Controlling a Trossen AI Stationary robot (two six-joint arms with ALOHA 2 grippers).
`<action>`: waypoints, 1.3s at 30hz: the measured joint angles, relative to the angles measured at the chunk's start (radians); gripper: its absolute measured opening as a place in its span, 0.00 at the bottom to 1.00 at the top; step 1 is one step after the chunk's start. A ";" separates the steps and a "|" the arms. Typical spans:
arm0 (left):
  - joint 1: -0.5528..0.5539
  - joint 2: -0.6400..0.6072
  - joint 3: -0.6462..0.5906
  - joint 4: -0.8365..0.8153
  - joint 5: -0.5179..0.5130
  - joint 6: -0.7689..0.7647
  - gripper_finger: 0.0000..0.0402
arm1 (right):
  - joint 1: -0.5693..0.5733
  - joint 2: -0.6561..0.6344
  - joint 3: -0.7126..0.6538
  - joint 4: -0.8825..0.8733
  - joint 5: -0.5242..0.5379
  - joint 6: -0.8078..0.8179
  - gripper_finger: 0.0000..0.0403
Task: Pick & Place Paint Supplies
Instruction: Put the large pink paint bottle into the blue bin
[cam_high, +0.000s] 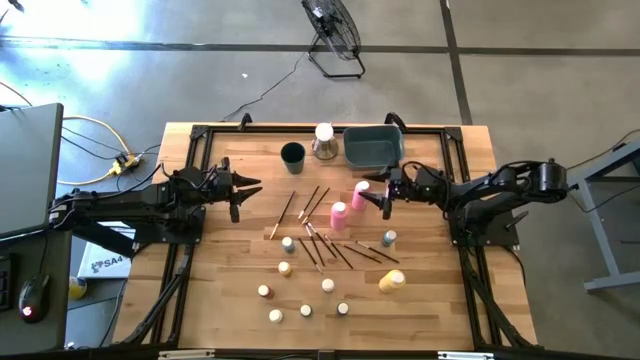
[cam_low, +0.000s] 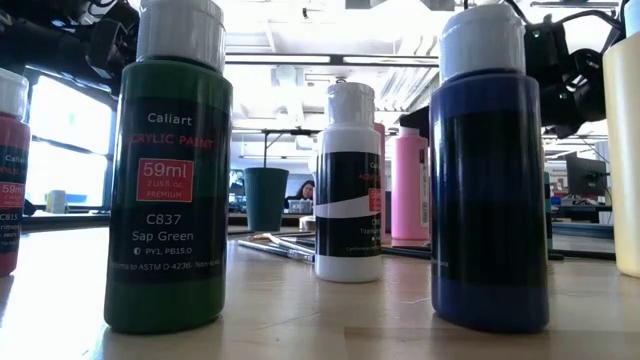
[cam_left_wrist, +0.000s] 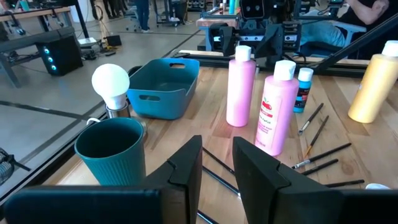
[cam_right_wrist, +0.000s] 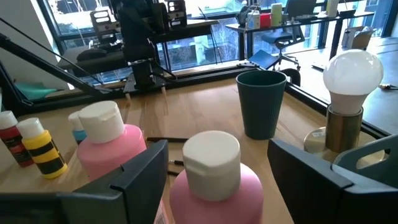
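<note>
Left arm waits at the left of the high view; the left tool (cam_high: 240, 196) hovers over bare tabletop (cam_high: 230, 290), fingers close together with a narrow gap and nothing between them, apparently parked out of the working arm's way.

Centre: dark cup (cam_high: 292, 154), bulb on its brass base (cam_high: 324, 140) and grey-blue bin (cam_high: 373, 147) line the top edge; the bin is likely the drop point. Brushes (cam_high: 320, 235) and small capped pots (cam_high: 290, 268) lie scattered below, none collected yet.

Right of centre: the right tool (cam_high: 384, 196) has its fingers spread wide either side of the upper pink bottle (cam_high: 360, 194), not yet clamped; judged as lining up a grasp. The second pink bottle (cam_high: 338, 216) stands just beside. Yellow bottle (cam_high: 392, 281) lies lower right.
</note>
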 joint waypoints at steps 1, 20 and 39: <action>0.000 0.000 0.000 0.000 0.000 0.000 0.21 | 0.000 0.000 0.000 -0.003 0.000 0.000 0.67; 0.000 0.000 0.000 0.000 0.000 0.000 0.21 | 0.000 0.000 0.000 -0.004 0.000 0.000 0.66; 0.000 0.000 0.000 0.000 0.000 0.000 0.21 | 0.000 0.000 0.000 -0.004 -0.001 -0.007 0.42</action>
